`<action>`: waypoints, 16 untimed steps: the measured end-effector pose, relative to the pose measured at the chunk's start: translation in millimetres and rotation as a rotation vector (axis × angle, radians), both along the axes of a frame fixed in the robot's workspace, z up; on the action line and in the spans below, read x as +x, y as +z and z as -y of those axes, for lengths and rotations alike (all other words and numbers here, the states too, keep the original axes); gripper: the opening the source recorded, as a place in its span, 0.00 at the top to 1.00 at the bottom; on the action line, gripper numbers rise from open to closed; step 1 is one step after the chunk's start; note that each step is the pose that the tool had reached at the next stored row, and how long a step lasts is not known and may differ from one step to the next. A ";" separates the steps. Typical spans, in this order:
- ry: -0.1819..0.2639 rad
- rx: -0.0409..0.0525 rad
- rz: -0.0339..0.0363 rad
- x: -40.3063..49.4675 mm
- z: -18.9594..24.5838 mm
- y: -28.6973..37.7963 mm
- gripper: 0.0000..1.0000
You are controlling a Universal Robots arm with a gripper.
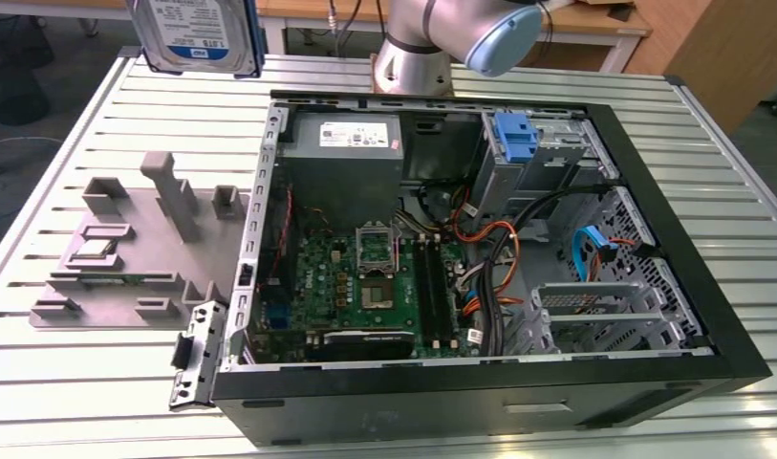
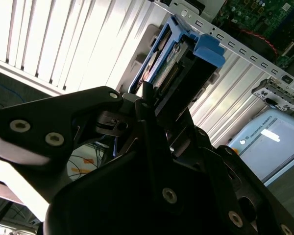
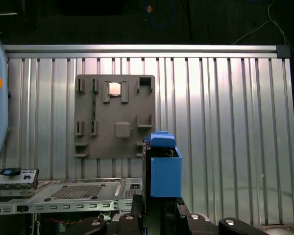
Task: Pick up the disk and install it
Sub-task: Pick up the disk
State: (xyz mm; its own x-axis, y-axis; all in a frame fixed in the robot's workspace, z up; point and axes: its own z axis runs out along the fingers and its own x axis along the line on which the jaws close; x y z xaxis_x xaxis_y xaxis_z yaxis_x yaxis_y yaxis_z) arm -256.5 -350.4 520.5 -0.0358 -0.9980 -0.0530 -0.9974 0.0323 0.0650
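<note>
Hand (image 2: 164, 105) shut tight on disk (image 2: 174, 58), fingers (image 2: 146, 105) clamping one short end; likely so free end can go into slot first. Disk hangs on edge, well above worktop (image 1: 82, 402), just beside grey plate (image 3: 115, 117), not over case (image 1: 732, 354). Plate carries upright slots, probably to keep parts standing for easy grasp. Farther off, case lies on side with open face up, so bay (image 1: 541, 158) with blue bracket (image 1: 516, 134) is reachable from above. Disk not yet installed.
</note>
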 end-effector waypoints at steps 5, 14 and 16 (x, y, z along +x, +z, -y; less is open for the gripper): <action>0.000 0.0000 0.0000 2.6 0.0 0.0 0.65; 0.000 0.0000 0.0000 6.0 0.0 0.0 0.65; 0.000 -0.0001 0.0000 6.7 0.0 0.0 0.65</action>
